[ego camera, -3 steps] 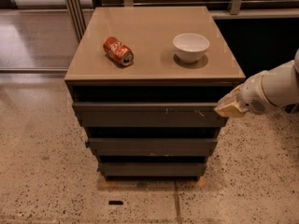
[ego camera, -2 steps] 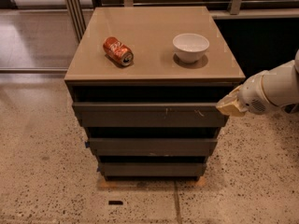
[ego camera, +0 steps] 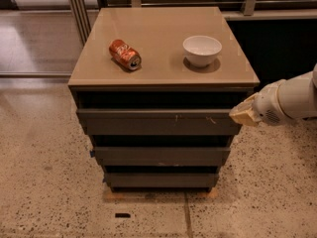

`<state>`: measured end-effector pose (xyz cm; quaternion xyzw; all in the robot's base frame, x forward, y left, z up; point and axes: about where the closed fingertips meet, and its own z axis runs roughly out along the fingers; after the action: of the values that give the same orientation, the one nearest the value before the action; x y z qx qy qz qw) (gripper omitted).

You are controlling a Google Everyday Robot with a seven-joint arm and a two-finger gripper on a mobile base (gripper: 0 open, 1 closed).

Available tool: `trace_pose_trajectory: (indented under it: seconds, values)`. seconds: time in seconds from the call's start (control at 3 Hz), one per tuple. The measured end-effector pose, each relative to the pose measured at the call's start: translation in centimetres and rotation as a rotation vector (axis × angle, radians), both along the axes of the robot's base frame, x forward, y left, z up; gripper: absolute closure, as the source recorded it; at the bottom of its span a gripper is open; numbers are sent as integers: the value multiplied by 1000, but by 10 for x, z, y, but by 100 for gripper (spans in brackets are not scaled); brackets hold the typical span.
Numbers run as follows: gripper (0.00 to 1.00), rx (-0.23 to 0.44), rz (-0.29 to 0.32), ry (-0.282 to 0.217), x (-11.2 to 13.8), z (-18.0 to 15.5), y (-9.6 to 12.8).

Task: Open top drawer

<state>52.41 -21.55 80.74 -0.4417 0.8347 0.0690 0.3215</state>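
Note:
The top drawer [ego camera: 158,121] is the widest of three dark grey-brown handleless fronts, with small white scratches near its middle and right. It stands slightly forward under the tan cabinet top [ego camera: 153,58], with a dark gap above it. My gripper [ego camera: 241,114], tan-tipped on a white arm, comes in from the right and sits at the drawer front's upper right corner, touching or nearly touching it.
A red soda can [ego camera: 125,54] lies on its side on the cabinet top, and a white bowl [ego camera: 202,50] stands to its right. Two lower drawers [ego camera: 161,155] sit below. Speckled floor surrounds the cabinet; a dark wall and rails lie behind.

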Motion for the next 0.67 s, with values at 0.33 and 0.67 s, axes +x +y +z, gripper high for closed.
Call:
trace_pose_trajectory:
  seconds: [0.33,0.67]
  values:
    - [100,102,-103,16,-15,-57,9]
    - [100,184,-184,-17,1,-96,17]
